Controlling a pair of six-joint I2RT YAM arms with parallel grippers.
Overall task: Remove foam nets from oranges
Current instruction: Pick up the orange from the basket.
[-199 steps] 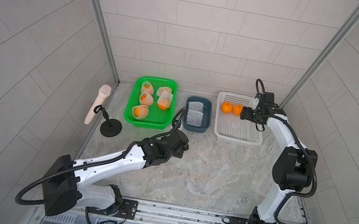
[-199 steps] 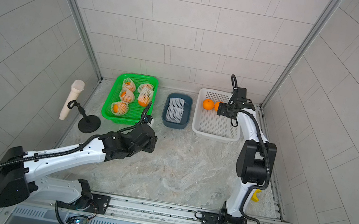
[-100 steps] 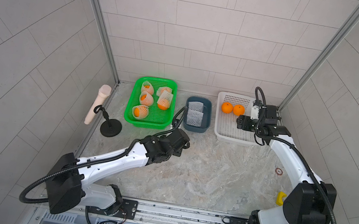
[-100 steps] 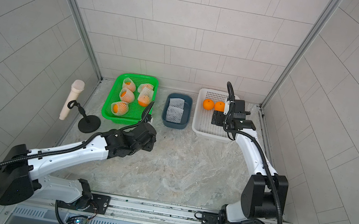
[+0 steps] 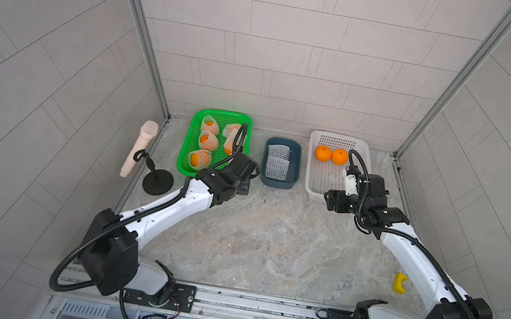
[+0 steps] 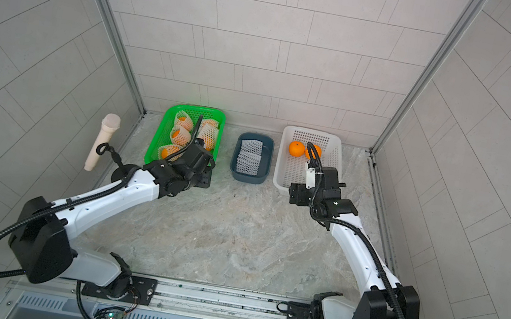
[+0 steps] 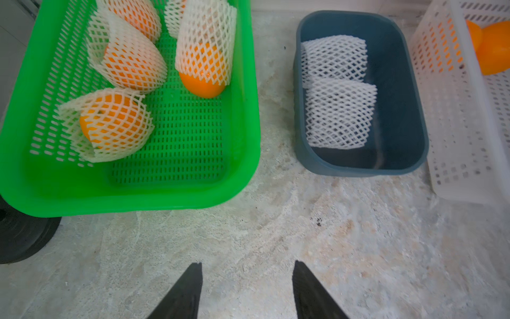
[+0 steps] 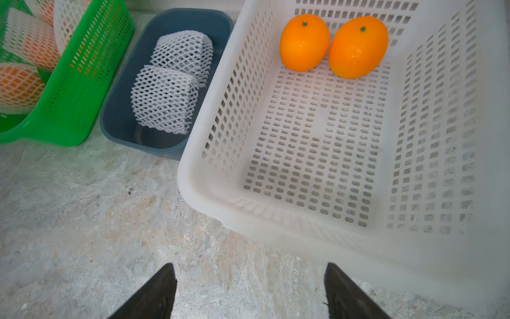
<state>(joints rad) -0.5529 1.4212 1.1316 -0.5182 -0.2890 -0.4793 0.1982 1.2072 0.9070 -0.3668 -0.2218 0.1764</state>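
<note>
Both top views hang high over the front rail (image 5: 257,304), looking down and back across the whole tabletop (image 5: 268,240) to the rear wall (image 5: 281,65). Each wrist camera rides low and close behind the left tool (image 7: 247,290) or right tool (image 8: 249,292), facing rearward. Both share the blue bin (image 7: 400,96), flanked by the green basket (image 7: 245,110) and white basket (image 8: 209,138).

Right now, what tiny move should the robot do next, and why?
Probably reach the left hand forward into the green basket, toward the netted orange that pokes out of its sleeve. That hand is open and empty over the table, just short of the basket. Several fruits there are wrapped, while only two bare oranges sit in the white basket.
</note>
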